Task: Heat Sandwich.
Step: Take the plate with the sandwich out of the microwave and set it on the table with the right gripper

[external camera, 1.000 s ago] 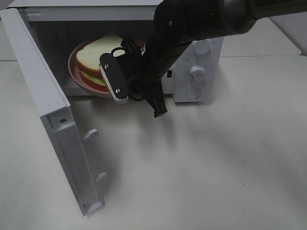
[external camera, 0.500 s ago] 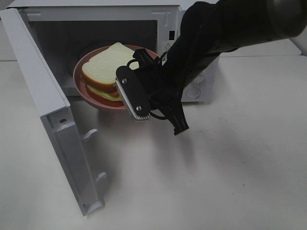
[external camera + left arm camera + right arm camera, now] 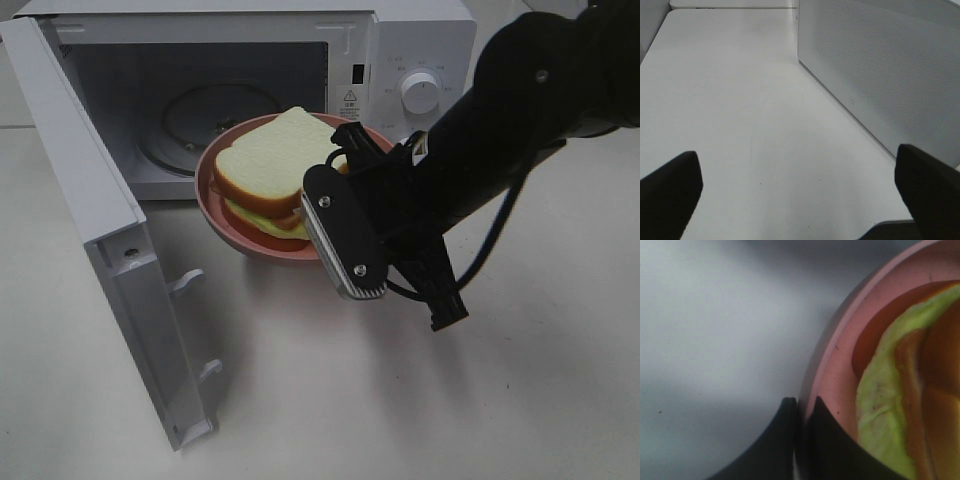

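Sandwich: the thick white-bread sandwich [image 3: 268, 170] with tan crust, pale green lettuce and yellow and reddish-brown filling is lying flat on a round pink plate [image 3: 232, 228]. It's not in the oven, it's just out in front of the open cavity, toward the right side of the opening.
Plate: it's gripped at its right rim. There's a dark shadow under it, but honestly I can't tell if the base is touching the surface.
Right jaws: clamped tight on that plate rim, with one black fingertip [image 3: 782, 440] outside the rim and the other just inside it. The lettuce edge [image 3: 880, 405] is right beside the inner one.
Right arm: the bulky black arm [image 3: 530, 110] comes in from the right, crossing in front of the oven's control panel.
Left jaws: spread wide with nothing in them. The two dark fingertips [image 3: 670, 192] are well apart over bare surface.
Microwave: a white boxy microwave [image 3: 400, 35] at the far left, its door [image 3: 100, 220] swung open to the left. The round glass turntable [image 3: 200, 115] shows inside, behind the plate.
Knob: a round white dial [image 3: 420, 92] on the panel, right of the cavity.
Surface: a plain white tabletop [image 3: 520, 400].
Left wrist view: a white perforated panel [image 3: 880, 70] stands on the surface near the left jaws. I can't tell which part of the oven it is.
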Motion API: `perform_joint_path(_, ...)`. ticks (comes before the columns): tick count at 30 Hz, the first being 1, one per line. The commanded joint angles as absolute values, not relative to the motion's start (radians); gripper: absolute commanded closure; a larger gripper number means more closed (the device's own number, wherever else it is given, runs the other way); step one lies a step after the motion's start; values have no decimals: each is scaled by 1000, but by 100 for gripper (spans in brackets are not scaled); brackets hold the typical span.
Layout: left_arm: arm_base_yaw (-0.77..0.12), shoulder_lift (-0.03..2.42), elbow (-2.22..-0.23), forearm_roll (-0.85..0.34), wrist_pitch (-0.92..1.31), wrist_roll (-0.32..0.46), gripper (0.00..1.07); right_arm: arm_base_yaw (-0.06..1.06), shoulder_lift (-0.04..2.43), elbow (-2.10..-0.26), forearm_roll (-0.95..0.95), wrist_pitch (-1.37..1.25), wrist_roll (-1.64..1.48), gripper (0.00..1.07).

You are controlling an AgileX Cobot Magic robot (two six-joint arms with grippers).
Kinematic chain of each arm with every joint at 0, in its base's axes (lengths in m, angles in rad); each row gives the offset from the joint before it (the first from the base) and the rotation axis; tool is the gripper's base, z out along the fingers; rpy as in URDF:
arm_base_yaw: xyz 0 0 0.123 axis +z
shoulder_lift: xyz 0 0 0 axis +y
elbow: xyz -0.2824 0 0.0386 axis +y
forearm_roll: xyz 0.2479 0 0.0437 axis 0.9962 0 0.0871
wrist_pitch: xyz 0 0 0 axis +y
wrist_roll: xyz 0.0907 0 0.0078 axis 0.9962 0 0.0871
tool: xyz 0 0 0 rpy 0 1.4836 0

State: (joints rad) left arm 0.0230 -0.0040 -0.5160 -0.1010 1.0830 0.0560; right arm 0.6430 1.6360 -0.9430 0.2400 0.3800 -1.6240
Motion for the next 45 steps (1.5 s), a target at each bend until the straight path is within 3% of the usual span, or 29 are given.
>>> perform_joint_path(1,22,-21,-515,-104,1074,54,9,646,1568,-893,244,357,-1630,107)
perform_joint_path(18,22,-21,-515,-104,1074,54,9,646,1309,-683,233,369,-1591,107)
perform_joint_path(35,22,-21,-515,-104,1074,54,9,646,1080,-572,61,513,-1354,107)
perform_joint_path(45,22,-21,-515,-104,1074,54,9,646,1047,-572,-143,591,-1032,106)
